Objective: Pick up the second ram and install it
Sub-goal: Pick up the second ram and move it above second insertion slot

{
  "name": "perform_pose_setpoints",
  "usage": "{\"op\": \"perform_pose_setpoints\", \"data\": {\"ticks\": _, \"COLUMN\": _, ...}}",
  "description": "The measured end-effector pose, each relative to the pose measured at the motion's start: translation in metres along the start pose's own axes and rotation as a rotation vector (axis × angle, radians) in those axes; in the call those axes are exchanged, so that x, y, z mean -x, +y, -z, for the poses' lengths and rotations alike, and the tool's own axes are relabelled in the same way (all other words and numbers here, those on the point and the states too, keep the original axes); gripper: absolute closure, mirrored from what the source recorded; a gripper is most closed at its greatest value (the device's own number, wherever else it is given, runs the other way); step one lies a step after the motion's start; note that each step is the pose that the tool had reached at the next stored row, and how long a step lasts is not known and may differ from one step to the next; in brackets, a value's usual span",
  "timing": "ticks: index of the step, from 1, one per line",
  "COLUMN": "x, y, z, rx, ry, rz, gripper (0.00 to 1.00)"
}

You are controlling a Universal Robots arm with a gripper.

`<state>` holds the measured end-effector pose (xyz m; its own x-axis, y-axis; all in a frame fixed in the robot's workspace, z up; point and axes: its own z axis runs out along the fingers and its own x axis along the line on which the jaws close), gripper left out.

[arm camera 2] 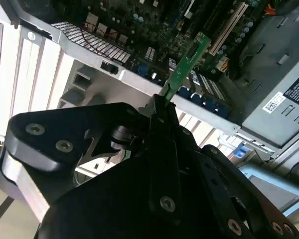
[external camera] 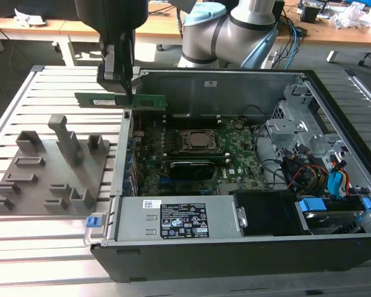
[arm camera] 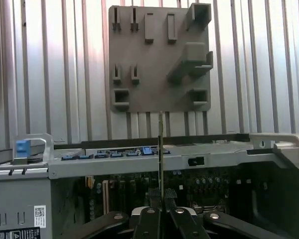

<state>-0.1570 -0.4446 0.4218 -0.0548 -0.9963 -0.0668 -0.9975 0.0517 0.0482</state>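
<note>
Aloft, tool [external camera: 125,93] clamps second ram [external camera: 147,101] over slatted table [external camera: 49,238].

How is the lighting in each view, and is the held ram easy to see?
Exterior view: even light, the gripper dark, the second ram plainly green. Second wrist view: the gripper's black body darkens the foreground; the slatted table very bright. First wrist view: the ram edge-on, a thin line.
</note>
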Motion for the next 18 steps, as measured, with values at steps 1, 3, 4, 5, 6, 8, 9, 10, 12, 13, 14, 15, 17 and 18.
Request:
{"op": "perform_pose_setpoints", "data": {"ticks": 1, "x": 0.0003, "y": -0.0058, "z": 0.0002, "rx": 0.0000, "ry": 0.0000, "rz": 0.000, "gripper": 0.86}}
{"op": "perform_pose_setpoints", "data": {"ticks": 3, "x": 0.0009, "y": -0.0171, "z": 0.0007, "rx": 0.0003, "ry": 0.0000, "rz": 0.000, "gripper": 0.86}}
{"op": "perform_pose_setpoints", "data": {"ticks": 4, "x": 0.0011, "y": -0.0204, "z": 0.0009, "rx": 0.0003, "ry": 0.0000, "rz": 0.000, "gripper": 0.86}}
{"op": "perform_pose_setpoints", "data": {"ticks": 5, "x": 0.0015, "y": -0.0261, "z": 0.0012, "rx": 0.0005, "ry": 0.0000, "rz": 0.000, "gripper": 0.86}}
{"op": "perform_pose_setpoints", "data": {"ticks": 6, "x": 0.0018, "y": -0.0333, "z": 0.0015, "rx": 0.0007, "ry": 0.0000, "rz": 0.000, "gripper": 0.86}}
{"op": "perform_pose_setpoints", "data": {"ticks": 8, "x": 0.0026, "y": -0.0456, "z": 0.0021, "rx": 0.0009, "ry": 0.0002, "rz": 0.000, "gripper": 0.86}}
{"op": "perform_pose_setpoints", "data": {"ticks": 9, "x": 0.0029, "y": -0.0514, "z": 0.0023, "rx": 0.0009, "ry": 0.0002, "rz": 0.000, "gripper": 0.86}}
{"op": "perform_pose_setpoints", "data": {"ticks": 10, "x": 0.0032, "y": -0.0556, "z": 0.0025, "rx": 0.0009, "ry": 0.0004, "rz": 0.000, "gripper": 0.86}}
{"op": "perform_pose_setpoints", "data": {"ticks": 12, "x": 0.0037, "y": -0.0654, "z": 0.0029, "rx": 0.0010, "ry": 0.0004, "rz": 0.000, "gripper": 0.86}}
{"op": "perform_pose_setpoints", "data": {"ticks": 13, "x": 0.0040, "y": -0.0689, "z": 0.0031, "rx": 0.0011, "ry": 0.0005, "rz": 0.000, "gripper": 0.86}}
{"op": "perform_pose_setpoints", "data": {"ticks": 14, "x": 0.0041, "y": -0.0717, "z": 0.0032, "rx": 0.0010, "ry": 0.0005, "rz": 0.000, "gripper": 0.86}}
{"op": "perform_pose_setpoints", "data": {"ticks": 15, "x": 0.0044, "y": -0.0755, "z": 0.0033, "rx": 0.0010, "ry": 0.0006, "rz": 0.000, "gripper": 0.86}}
{"op": "perform_pose_setpoints", "data": {"ticks": 17, "x": 0.0052, "y": -0.0871, "z": 0.0038, "rx": 0.0012, "ry": 0.0011, "rz": 0.000, "gripper": 0.86}}
{"op": "perform_pose_setpoints", "data": {"ticks": 18, "x": 0.0058, "y": -0.0958, "z": 0.0042, "rx": 0.0013, "ry": 0.0016, "rz": 0.000, "gripper": 0.86}}
